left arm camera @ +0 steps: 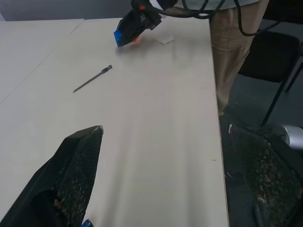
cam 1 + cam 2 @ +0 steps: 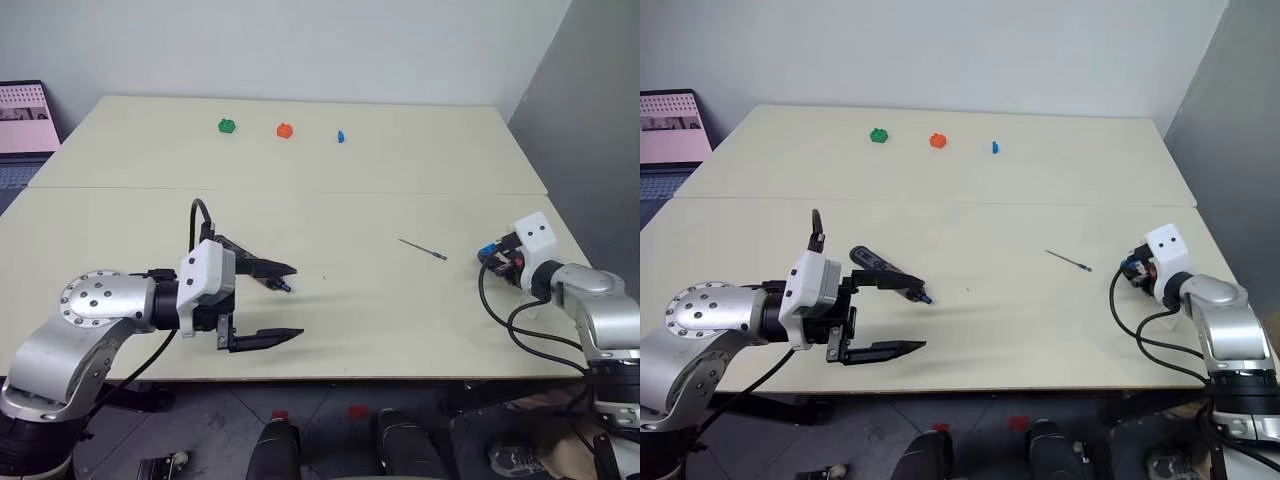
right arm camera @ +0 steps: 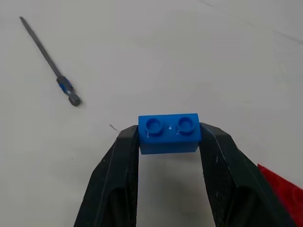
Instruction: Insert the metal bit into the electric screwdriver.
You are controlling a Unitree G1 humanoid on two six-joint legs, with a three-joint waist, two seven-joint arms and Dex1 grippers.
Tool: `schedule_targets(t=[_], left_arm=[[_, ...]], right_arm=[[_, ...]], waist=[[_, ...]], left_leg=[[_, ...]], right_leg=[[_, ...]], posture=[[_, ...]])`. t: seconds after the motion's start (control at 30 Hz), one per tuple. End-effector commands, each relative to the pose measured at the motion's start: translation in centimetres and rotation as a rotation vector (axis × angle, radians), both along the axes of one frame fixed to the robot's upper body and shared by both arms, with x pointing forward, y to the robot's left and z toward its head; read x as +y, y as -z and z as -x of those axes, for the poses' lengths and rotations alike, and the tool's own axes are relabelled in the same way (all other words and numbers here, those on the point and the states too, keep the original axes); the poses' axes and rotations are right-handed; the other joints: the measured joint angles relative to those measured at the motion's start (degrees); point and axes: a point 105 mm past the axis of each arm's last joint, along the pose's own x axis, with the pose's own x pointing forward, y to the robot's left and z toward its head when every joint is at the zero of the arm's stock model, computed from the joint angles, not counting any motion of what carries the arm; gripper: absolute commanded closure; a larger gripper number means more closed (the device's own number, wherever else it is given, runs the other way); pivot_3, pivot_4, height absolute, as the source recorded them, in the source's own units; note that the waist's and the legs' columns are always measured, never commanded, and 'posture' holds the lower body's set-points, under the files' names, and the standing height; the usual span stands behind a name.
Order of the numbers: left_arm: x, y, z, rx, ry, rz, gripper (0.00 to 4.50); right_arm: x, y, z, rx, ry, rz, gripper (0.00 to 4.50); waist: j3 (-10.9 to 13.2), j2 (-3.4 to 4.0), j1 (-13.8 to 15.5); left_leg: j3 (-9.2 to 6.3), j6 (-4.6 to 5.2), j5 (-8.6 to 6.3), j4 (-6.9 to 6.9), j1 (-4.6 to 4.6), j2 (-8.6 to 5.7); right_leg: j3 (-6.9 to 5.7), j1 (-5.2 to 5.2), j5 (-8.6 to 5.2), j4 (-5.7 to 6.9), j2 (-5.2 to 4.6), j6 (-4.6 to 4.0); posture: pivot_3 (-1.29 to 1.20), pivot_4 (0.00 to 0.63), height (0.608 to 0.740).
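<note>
Metal bit is lying uninserted between electric screwdriver, beside the gaping left gripper, and right gripper clamping a blue brick.

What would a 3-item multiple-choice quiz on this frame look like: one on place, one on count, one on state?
1. Where does the metal bit lie?
A. on the table, between the two hands
B. in the left hand
C. beside the green brick

2. How many small bricks sit along the far side of the table?
A. one
B. three
C. five

3. What is the right hand doing?
A. standing open with nothing in it
B. clamping the electric screwdriver
C. clamping a blue brick

Answers:
1. A: the metal bit lies bare on the tabletop, nearer the right hand, touched by neither.
2. B: a green brick, an orange brick and a small blue piece stand in a row.
3. C: the right wrist view shows both fingers pressed against the blue brick; the electric screwdriver lies by the open left hand.
</note>
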Motion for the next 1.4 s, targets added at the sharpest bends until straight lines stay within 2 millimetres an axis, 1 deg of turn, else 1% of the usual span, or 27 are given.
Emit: schedule_targets(t=[0.03,0.07,0.13,0.23,0.3,0.37,0.67,0.77,0.9,1.03,1.13,1.27,1.33,1.4], left_arm=[[-0.2,-0.7,0.1,-0.037,0.012,0.002,0.00],[-0.2,-0.7,0.0,-0.038,0.010,0.001,0.00],[-0.1,-0.8,0.0,-0.040,0.005,0.000,0.00],[0.0,-1.0,0.0,-0.043,-0.003,0.004,0.00],[0.0,-1.1,0.0,-0.046,-0.009,0.011,0.00],[0.0,-1.2,-0.1,-0.049,-0.014,0.018,0.00],[0.0,-1.6,-0.5,-0.059,-0.028,0.039,0.00],[0.1,-1.7,-0.7,-0.066,-0.038,0.045,0.00],[0.3,-1.7,-1.4,-0.060,-0.089,0.054,0.00],[1.0,-1.4,-1.9,-0.052,-0.158,0.018,0.00],[2.0,-1.3,-2.0,-0.055,-0.198,-0.007,0.00],[3.7,-1.2,-1.9,-0.090,-0.237,-0.083,0.00],[4.8,-0.9,-1.9,-0.099,-0.256,-0.120,0.00],[6.0,-0.5,-2.0,-0.099,-0.287,-0.164,0.00]], right_arm=[[-0.3,-1.6,-0.8,-0.070,0.020,-0.010,2.36],[-0.3,-1.6,-0.9,-0.072,0.021,-0.015,2.19],[-0.2,-1.7,-1.1,-0.077,0.021,-0.017,1.59],[-0.3,-1.9,-1.2,-0.088,0.020,-0.021,0.93],[-0.3,-2.3,-1.3,-0.105,0.017,-0.029,0.35],[-0.4,-2.6,-1.3,-0.121,0.015,-0.033,0.08],[-0.8,-3.7,-1.1,-0.171,0.014,-0.032,0.08],[-0.3,-4.0,-0.6,-0.178,-0.029,-0.034,0.08],[-0.4,-4.1,0.4,-0.158,-0.064,0.008,0.08],[-0.5,-4.9,1.5,-0.156,-0.127,0.053,0.08],[0.3,-5.7,2.7,-0.166,-0.235,0.097,0.08],[2.3,-7.0,4.9,-0.168,-0.436,0.137,0.08],[3.5,-7.5,5.9,-0.147,-0.528,0.122,0.08],[5.1,-8.2,7.3,-0.126,-0.644,0.106,0.08]], waist=[[0.00,0.00,0.00],[0.00,0.00,0.00],[0.00,0.00,0.01],[0.00,0.00,0.02],[0.00,0.00,0.02],[0.00,0.00,0.03],[0.00,0.01,0.04],[0.00,0.01,0.05],[0.01,0.01,0.07],[0.01,0.02,0.11],[0.03,0.05,0.10],[0.06,0.09,0.04],[0.06,0.10,0.06],[0.07,0.11,0.04]], left_leg=[[0.00,0.00,0.00,0.00,0.00,0.00],[0.00,0.00,0.00,0.00,0.00,0.00],[-0.01,0.00,0.00,0.00,0.00,0.00],[-0.01,0.00,0.00,0.00,0.00,0.00],[-0.01,0.00,0.00,0.00,0.00,0.00],[-0.01,0.00,0.00,0.00,0.01,0.00],[-0.01,0.00,0.00,0.00,0.00,0.00],[-0.01,0.00,0.00,0.00,0.00,0.00],[-0.02,0.00,0.00,-0.01,0.00,0.00],[-0.01,0.00,0.00,0.00,0.01,-0.01],[-0.02,0.00,0.00,0.00,0.01,-0.01],[-0.02,0.01,0.00,-0.02,0.04,0.00],[-0.01,0.00,0.00,-0.01,0.03,0.00],[0.00,0.00,0.00,0.01,0.03,0.00]], right_leg=[[0.00,0.01,0.00,0.00,0.00,0.00],[0.00,0.01,0.00,0.00,0.00,0.00],[-0.01,0.01,0.00,0.01,0.00,0.00],[-0.01,0.02,0.00,-0.01,0.00,0.00],[0.00,0.03,0.00,-0.01,0.00,0.00],[0.00,0.03,0.00,0.00,0.00,0.00],[0.00,0.03,0.00,-0.01,0.00,0.01],[-0.01,0.03,0.00,-0.01,0.00,0.01],[0.00,0.03,0.00,0.00,0.01,0.01],[0.01,0.04,0.00,0.00,0.00,0.01],[0.00,0.05,0.00,0.00,0.01,0.01],[0.01,0.03,-0.03,-0.01,0.01,0.03],[0.00,0.03,-0.03,0.00,0.00,0.04],[0.02,0.03,-0.03,0.00,-0.02,0.03]], posture=[[0.00,0.150,0.740],[0.00,0.150,0.740],[0.00,0.150,0.740],[0.00,0.150,0.740],[0.00,0.150,0.740],[0.00,0.150,0.740],[0.00,0.150,0.740],[0.00,0.150,0.740],[0.00,0.150,0.740],[0.00,0.150,0.740],[0.00,0.150,0.740],[0.00,0.150,0.740],[0.00,0.150,0.740],[0.00,0.150,0.740]])
